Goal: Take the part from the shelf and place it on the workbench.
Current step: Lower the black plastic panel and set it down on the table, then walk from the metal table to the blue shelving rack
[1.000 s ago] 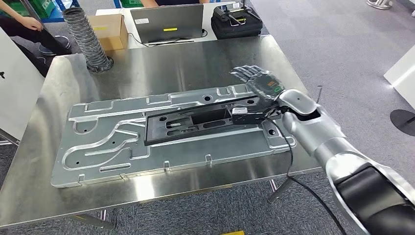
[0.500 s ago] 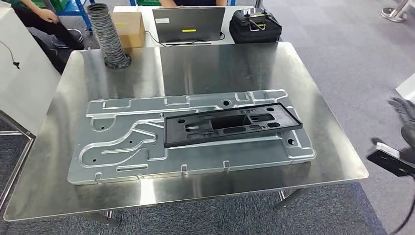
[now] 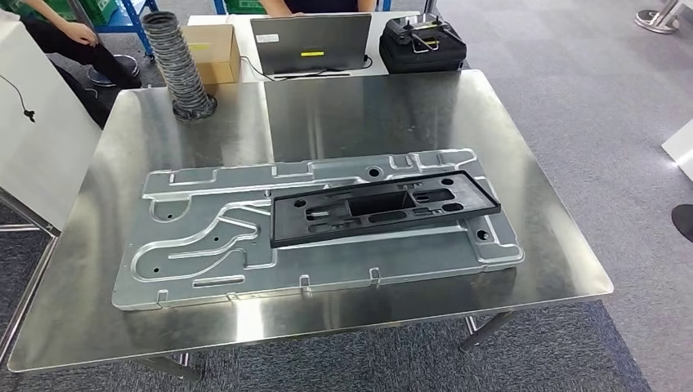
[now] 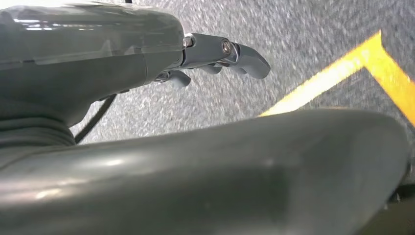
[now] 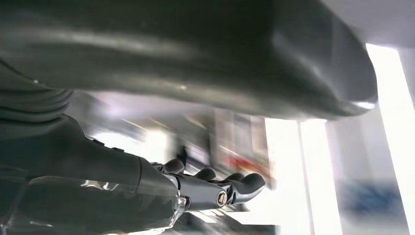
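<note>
**Black frame down on the bench, both hands off it**

From my seat, the black frame [image 3: 384,204] lies flat on the big silver panel [image 3: 212,237], which in turn lies on the steel workbench [image 3: 368,106]. The frame sits toward the panel's right half, slightly skewed to its long edges. I judge the placing step done.

My left hand [image 4: 215,56] hangs over speckled grey carpet beside a yellow floor line [image 4: 337,73]; its fingers are loosely extended with nothing in them. My right hand [image 5: 210,188] looks the same, fingers stretched out and apart, holding nothing, against a blurred bright background.

What worries me: the frame rests on ribs and raised channels, not on a flat face, so a knock to the bench could make it slide or rock. Its right end lies close to the panel's right edge. The steel top is smooth and glossy, so the panel itself could skate if an arm swings back in carelessly. I cannot tell whether the frame is seated in any locating feature.

Materials: the frame is matte black, likely moulded plastic, long and rectangular with slotted cut-outs. The panel is pressed sheet metal, dull silver, with curved embossed grooves, holes and small tabs along its near edge. A ribbed grey hose [image 3: 181,65] stands upright at the far left corner; beyond it are a cardboard box [image 3: 214,51], a laptop [image 3: 310,42] and a black case [image 3: 421,45].
</note>
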